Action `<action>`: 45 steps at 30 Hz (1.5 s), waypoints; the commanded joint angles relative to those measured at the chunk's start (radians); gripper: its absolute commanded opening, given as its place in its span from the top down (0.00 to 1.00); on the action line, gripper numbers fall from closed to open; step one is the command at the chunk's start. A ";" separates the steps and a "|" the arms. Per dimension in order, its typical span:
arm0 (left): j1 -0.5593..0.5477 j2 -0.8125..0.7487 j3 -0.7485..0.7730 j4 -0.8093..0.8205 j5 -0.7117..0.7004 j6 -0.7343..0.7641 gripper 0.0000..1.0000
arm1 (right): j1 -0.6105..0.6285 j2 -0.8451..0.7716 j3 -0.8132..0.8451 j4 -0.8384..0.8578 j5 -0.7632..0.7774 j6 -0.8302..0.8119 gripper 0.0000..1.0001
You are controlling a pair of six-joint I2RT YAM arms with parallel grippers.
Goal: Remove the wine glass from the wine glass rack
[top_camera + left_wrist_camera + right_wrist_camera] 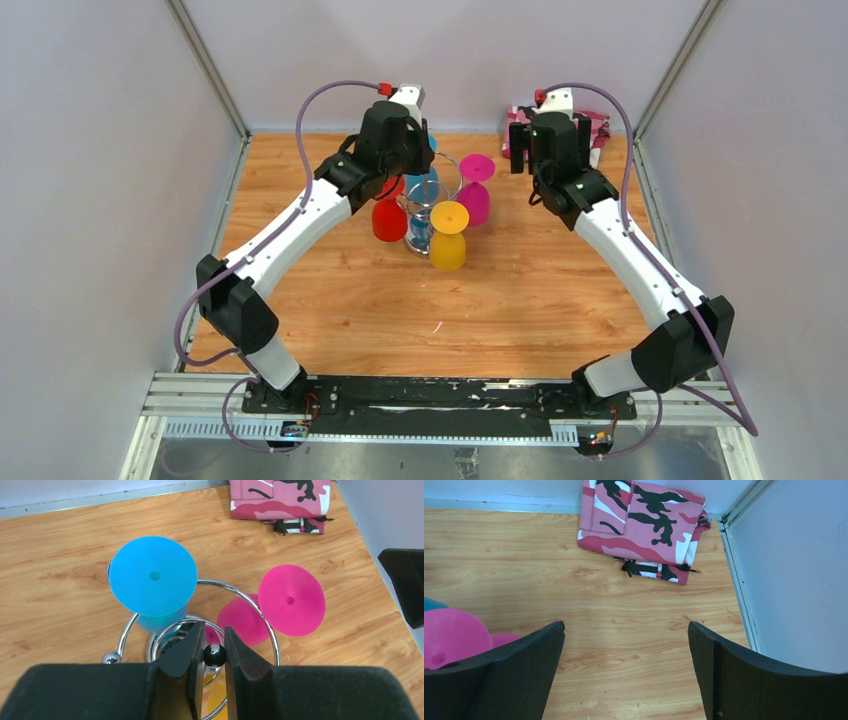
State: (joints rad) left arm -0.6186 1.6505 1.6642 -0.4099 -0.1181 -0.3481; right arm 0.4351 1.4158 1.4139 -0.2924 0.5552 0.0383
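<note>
1. The left gripper (pixel 214 630) is over the rack (pixel 227 585), fingers nearly together, pinching the black ball (pixel 214 655) on top of its post.
2. Glasses hang upside down around the post: blue glass (pixel 152 575) at 12 o'clock, pink glass (pixel 291 600) at 2, yellow glass (pixel 448 235) at 5, red glass (pixel 389 222) at 8.
3. The right gripper (pixel 626 627) has its fingers wide apart over the table (pixel 624 610), with the camouflage cloth (pixel 644 520) at its 12 o'clock.

The rack (pixel 111 657) is glossy chrome, the table (pixel 60 545) smooth wood.

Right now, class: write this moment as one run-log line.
left claw: shut on centre ball of rack | right claw: open, empty | wine glasses: none off rack
</note>
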 commanded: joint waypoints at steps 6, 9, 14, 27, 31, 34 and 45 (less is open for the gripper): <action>-0.044 -0.092 -0.087 0.037 0.002 -0.044 1.00 | -0.013 -0.032 -0.020 -0.008 0.012 0.028 0.02; -0.055 -0.098 -0.093 0.040 0.001 -0.042 1.00 | -0.014 -0.032 -0.022 -0.008 0.006 0.031 0.02; -0.058 -0.078 -0.090 0.055 0.006 -0.029 1.00 | -0.013 -0.032 -0.023 -0.009 0.001 0.033 0.02; -0.058 -0.017 -0.052 0.033 -0.103 0.024 0.91 | -0.012 -0.020 -0.024 -0.008 -0.005 0.037 0.02; -0.058 -0.026 -0.043 0.016 -0.153 0.052 0.77 | -0.013 -0.015 -0.024 -0.007 -0.009 0.037 0.01; -0.058 -0.041 -0.043 0.016 -0.189 0.070 0.63 | -0.013 -0.015 -0.026 -0.007 -0.011 0.039 0.01; -0.058 -0.100 -0.038 0.008 -0.254 0.114 0.48 | -0.013 -0.014 -0.026 -0.009 -0.026 0.046 0.00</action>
State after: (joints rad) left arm -0.6716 1.6073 1.6039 -0.3965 -0.2993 -0.2691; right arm 0.4351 1.4086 1.4029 -0.2924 0.5400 0.0624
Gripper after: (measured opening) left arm 0.507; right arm 0.994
